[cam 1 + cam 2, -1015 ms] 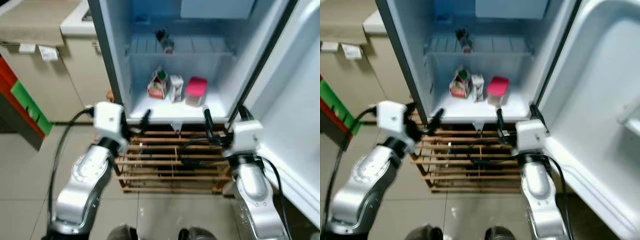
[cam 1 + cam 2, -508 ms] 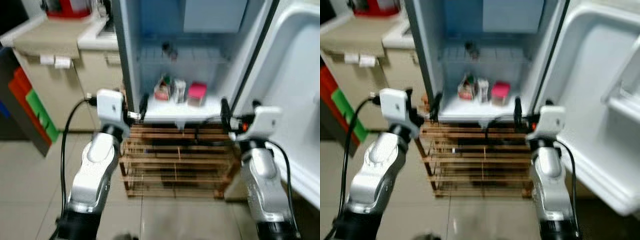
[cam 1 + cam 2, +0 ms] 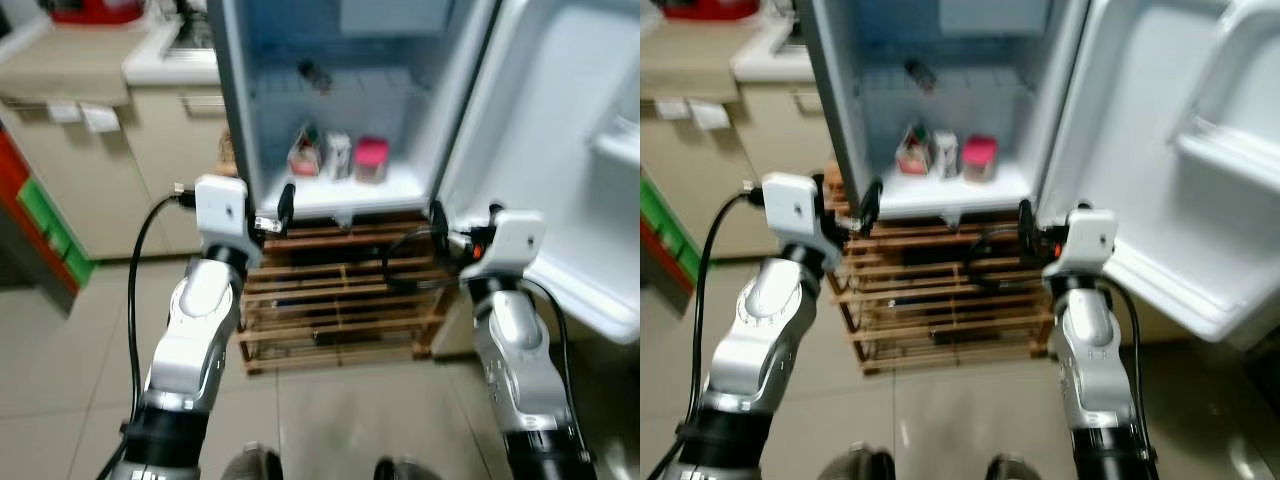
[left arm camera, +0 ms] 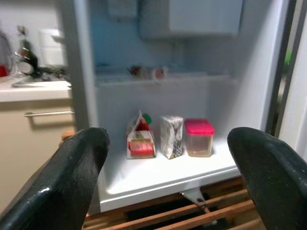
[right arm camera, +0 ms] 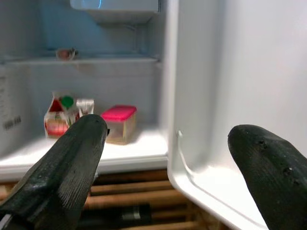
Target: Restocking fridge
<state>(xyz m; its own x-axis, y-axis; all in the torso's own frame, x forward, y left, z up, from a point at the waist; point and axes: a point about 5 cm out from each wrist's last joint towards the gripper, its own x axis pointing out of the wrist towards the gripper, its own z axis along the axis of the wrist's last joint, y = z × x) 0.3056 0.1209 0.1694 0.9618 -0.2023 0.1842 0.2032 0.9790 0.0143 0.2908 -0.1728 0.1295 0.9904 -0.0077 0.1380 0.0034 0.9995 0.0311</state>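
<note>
1. Facing the open fridge (image 3: 240,120), both arms are raised in front of it, and the door (image 3: 570,150) is swung wide to the right.
2. Left gripper (image 4: 168,177) hovers near the fridge's left front edge, fingers (image 4: 72,167) spread wide with nothing between them.
3. Right gripper (image 5: 168,167) sits near the hinge side, just in front of the door's inner edge, its fingers (image 5: 62,163) also spread apart and carrying nothing.
4. On the fridge's bottom shelf (image 4: 158,172), three items stand in a row: a red-and-white carton with a green cap (image 4: 140,136) on the left, a small patterned carton (image 4: 171,136) just beside it, and a pink-lidded clear tub (image 4: 199,137) on the right.
5. A small object (image 4: 146,72) lies on the upper wire shelf, too blurred to identify.
6. Under the fridge is a slatted wooden rack (image 3: 340,300) on the tiled floor (image 3: 340,430).
7. A beige counter and cabinet (image 3: 110,120) stand to the left.
</note>
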